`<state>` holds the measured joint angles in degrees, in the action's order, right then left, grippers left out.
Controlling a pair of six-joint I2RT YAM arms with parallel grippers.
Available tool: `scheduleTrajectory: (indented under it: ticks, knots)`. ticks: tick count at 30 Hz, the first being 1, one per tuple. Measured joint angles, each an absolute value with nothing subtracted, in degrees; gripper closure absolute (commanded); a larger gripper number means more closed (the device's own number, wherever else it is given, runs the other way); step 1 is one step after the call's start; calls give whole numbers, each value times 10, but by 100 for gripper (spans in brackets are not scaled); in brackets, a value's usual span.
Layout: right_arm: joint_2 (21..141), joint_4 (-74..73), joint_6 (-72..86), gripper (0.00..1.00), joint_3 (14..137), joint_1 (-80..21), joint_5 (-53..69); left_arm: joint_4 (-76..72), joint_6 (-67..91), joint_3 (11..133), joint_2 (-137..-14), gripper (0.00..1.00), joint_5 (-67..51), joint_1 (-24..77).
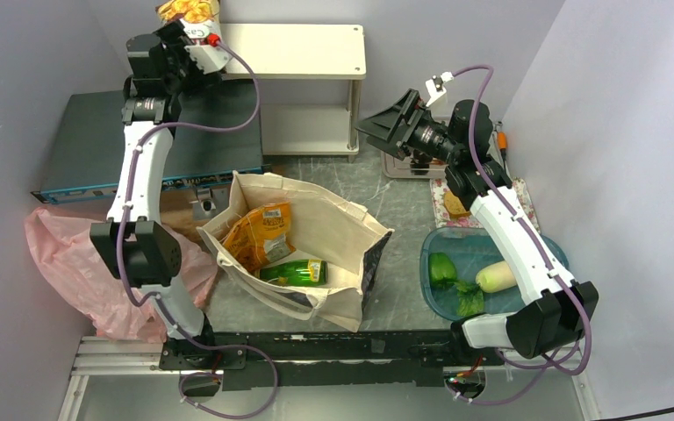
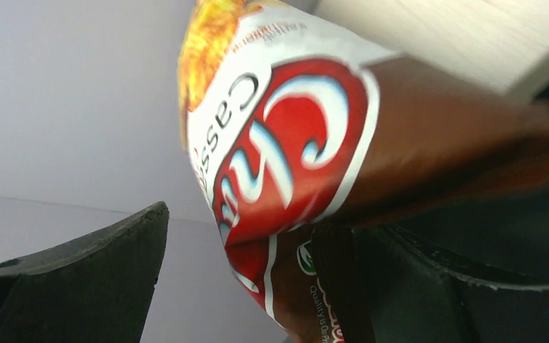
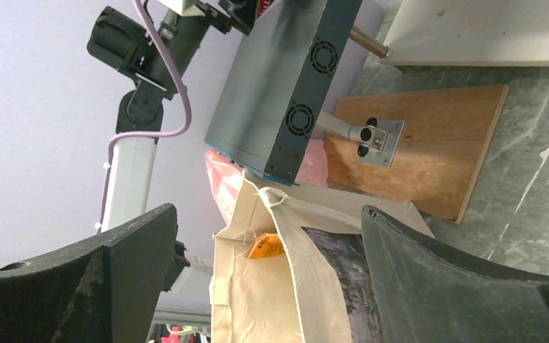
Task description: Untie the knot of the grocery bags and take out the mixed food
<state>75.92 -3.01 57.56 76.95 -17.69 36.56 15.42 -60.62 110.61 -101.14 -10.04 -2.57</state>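
High at the back left, my left gripper [image 1: 189, 26] is open around a brown-red chip bag [image 1: 189, 10]. In the left wrist view this chip bag [image 2: 286, 157] leans on the right finger [image 2: 414, 286], and the left finger stands apart from it. The beige tote [image 1: 316, 237] lies open mid-table, holding orange chip bags [image 1: 259, 235] and a green bottle [image 1: 297, 272]. The pink plastic bag [image 1: 70, 263] slumps at the left; its knot does not show. My right gripper [image 1: 386, 132] hangs open and empty in the air, facing the tote [image 3: 257, 300].
A teal basin [image 1: 535, 250] at the right holds a green pepper [image 1: 441, 267], leafy greens [image 1: 469, 301] and a white radish [image 1: 496, 276]. A bread slice [image 1: 455, 203] lies behind it. A white shelf [image 1: 298, 53] and a dark box [image 1: 96, 145] stand at the back.
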Motion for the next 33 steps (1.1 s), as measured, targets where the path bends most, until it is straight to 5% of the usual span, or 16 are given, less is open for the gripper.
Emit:
scheduleTrajectory:
  ticks: [11,28,33]
  knots:
    - [759,-30,574,0,769,-177,366,158,-594,1126,-1005,1,-158,-43]
    - [759,-18,562,0,769,-176,382,383,-618,1089,-885,1,-346,-37]
    - [757,-63,476,0,778,-177,387,524,-624,1090,-801,1,-365,47]
